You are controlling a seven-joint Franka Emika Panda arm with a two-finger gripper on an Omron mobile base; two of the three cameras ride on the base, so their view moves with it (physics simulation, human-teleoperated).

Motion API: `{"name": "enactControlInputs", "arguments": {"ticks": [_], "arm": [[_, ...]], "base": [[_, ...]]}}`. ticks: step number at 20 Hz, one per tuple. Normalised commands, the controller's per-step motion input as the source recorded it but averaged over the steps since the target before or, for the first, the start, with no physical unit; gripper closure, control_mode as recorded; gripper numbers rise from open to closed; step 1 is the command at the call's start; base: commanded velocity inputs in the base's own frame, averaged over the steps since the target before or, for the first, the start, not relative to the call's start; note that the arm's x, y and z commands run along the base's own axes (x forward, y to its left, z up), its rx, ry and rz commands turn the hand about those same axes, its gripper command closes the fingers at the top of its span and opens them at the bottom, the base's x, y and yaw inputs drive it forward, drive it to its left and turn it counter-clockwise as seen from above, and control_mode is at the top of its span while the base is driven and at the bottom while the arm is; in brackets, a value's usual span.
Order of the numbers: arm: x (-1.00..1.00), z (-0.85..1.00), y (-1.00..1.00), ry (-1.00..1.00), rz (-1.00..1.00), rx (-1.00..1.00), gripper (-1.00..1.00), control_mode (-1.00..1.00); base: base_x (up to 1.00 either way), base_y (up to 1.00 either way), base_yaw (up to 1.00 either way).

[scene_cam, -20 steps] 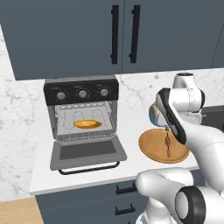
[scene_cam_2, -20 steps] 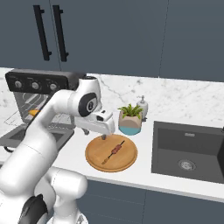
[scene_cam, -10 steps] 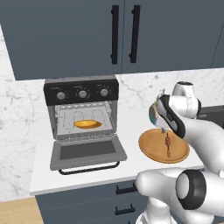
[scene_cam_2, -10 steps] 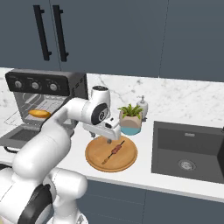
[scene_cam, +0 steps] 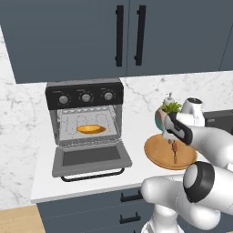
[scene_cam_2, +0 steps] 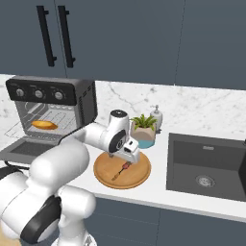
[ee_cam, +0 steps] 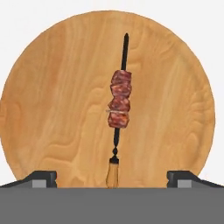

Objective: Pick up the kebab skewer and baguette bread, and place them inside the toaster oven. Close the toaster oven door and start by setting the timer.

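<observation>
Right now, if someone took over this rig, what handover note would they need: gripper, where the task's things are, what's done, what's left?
Gripper: open, holding nothing, poised over the kebab skewer with a finger on either side of its handle end.
Kebab skewer: lying flat on the round wooden plate, on the counter right of the toaster oven.
Baguette bread: on the rack inside the oven.
Toaster oven door: dropped fully open.
Done: baguette is in.
Left: grasp the skewer, put it in the oven, close the door, set the timer knob.
</observation>
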Motion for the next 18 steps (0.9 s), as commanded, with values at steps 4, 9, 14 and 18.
{"name": "enactControlInputs", "arguments": {"ticks": [4,9,14,18], "arm": [[0.08,-0.47,-0.03,-0.05,0.00,0.00,-1.00,-1.00],[0.07,-0.19,-0.01,0.00,0.00,0.00,-1.00,-1.00],[0.20,0.00,-0.13,0.01,-0.03,0.00,-1.00,-1.00],[0.33,-0.01,-0.04,0.04,-0.03,0.00,-1.00,-1.00]], "base": [[0.00,0.00,0.00],[0.00,0.00,0.00],[0.00,0.00,0.00],[0.00,0.00,0.00]]}}
